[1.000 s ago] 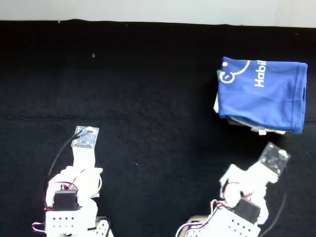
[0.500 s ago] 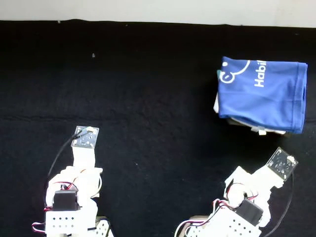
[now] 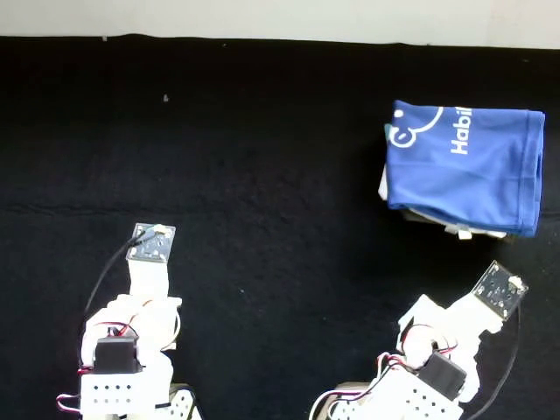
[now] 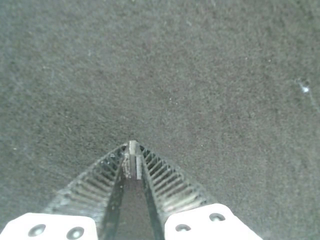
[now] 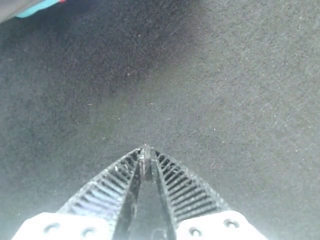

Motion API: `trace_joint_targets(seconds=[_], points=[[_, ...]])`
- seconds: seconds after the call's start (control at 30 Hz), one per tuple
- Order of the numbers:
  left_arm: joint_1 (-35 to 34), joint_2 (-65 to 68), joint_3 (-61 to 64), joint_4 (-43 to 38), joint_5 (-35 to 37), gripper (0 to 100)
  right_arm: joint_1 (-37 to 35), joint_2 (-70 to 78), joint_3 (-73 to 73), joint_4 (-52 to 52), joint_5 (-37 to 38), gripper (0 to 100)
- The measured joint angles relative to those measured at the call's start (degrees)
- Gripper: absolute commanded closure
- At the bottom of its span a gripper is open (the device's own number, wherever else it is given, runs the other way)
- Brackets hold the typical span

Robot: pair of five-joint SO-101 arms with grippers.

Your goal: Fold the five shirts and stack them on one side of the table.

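Starting at the near edge of the counter point(image 3: 262, 175), the left arm point(image 3: 131, 324) stands on the left side with its wrist raised over the dark cloth. Its wrist view shows the left end effector point(image 4: 132, 150) with both ribbed fingers pressed together at the tips, pointing down at the black fabric surface. On the other side, the right arm point(image 3: 446, 341) leans outward toward the right edge. The right end effector point(image 5: 145, 152) is likewise drawn together, its toothed fingers meeting at a point over the cloth. Farther back, on the right side of the counter, lies the stack of folded shirts point(image 3: 464, 166). A royal blue shirt point(image 3: 490, 149) with white print is on top, and pale and teal edges of other garments peek out along its left and near sides. The stack sits beyond the right end effector, near it but apart, with a strip of black cloth between them. In the right wrist view a sliver of teal fabric point(image 5: 37, 7) shows farther off, away from the fingertips. The left end effector is well apart from the stack, across the width of the counter. Behind the counter's far edge runs a pale wall point(image 3: 262, 17).
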Motion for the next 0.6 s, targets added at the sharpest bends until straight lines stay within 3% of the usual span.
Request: trace_joint_targets(seconds=[0.27, 0.6], points=[[0.00, 0.00, 0.00, 0.00, 0.00, 99, -0.62, 0.00, 0.00, 0.00, 0.00, 99.1], [0.00, 0.00, 0.00, 0.00, 0.00, 99, -11.96, 0.00, 0.00, 0.00, 0.00, 99.1]])
